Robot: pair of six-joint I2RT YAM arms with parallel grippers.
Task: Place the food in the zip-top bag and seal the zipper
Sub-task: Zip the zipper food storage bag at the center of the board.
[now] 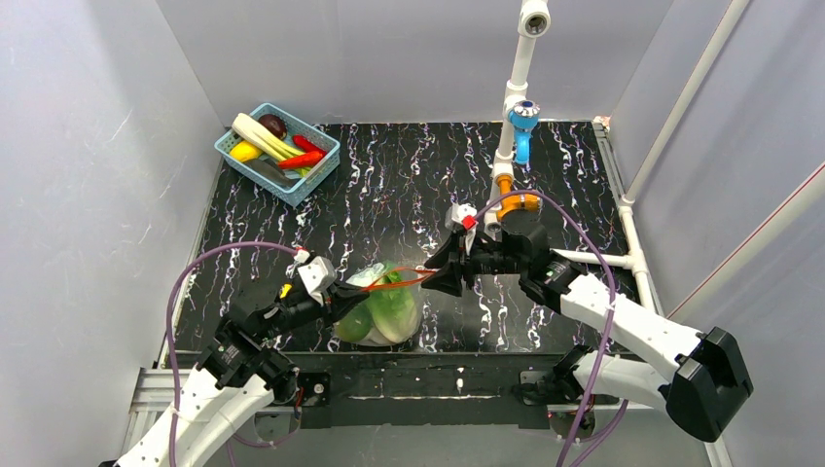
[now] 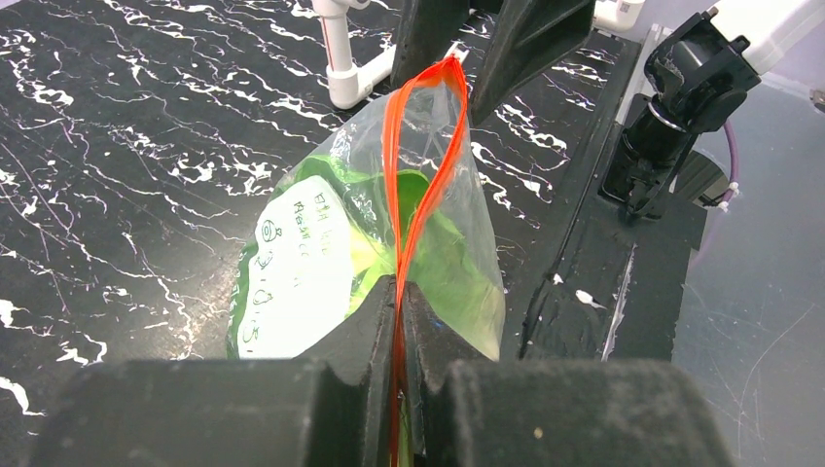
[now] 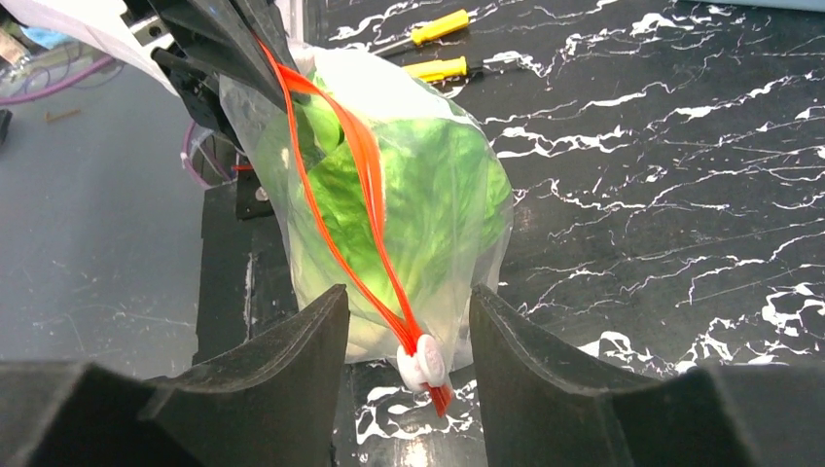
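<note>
Food (image 3: pixel 428 195) loaded in zip-top bag (image 2: pixel 292 263); zipper (image 2: pixel 420 195) unsealed, L gripper (image 2: pixel 399 289) clamped on its end, R gripper (image 3: pixel 409 300) released astride slider (image 3: pixel 425 362); seal op. pending.

Overhead view of a black, white-veined table (image 1: pixel 409 175). At near centre, the zip-top bag (image 1: pixel 377 275), holding green food (image 1: pixel 391 311), hangs between two grippers. The left gripper (image 1: pixel 350 295) pinches the left end of the bag's mouth. The right gripper (image 1: pixel 435 276) meets the right end of the red zipper (image 1: pixel 401 280), which runs between them; its jaw spacing cannot be resolved here. At far left, a blue basket (image 1: pixel 323 161) contains a white leek (image 1: pixel 261 136) and a red chili (image 1: pixel 304 159). A white pipe frame (image 1: pixel 516 88) stands at far centre.
</note>
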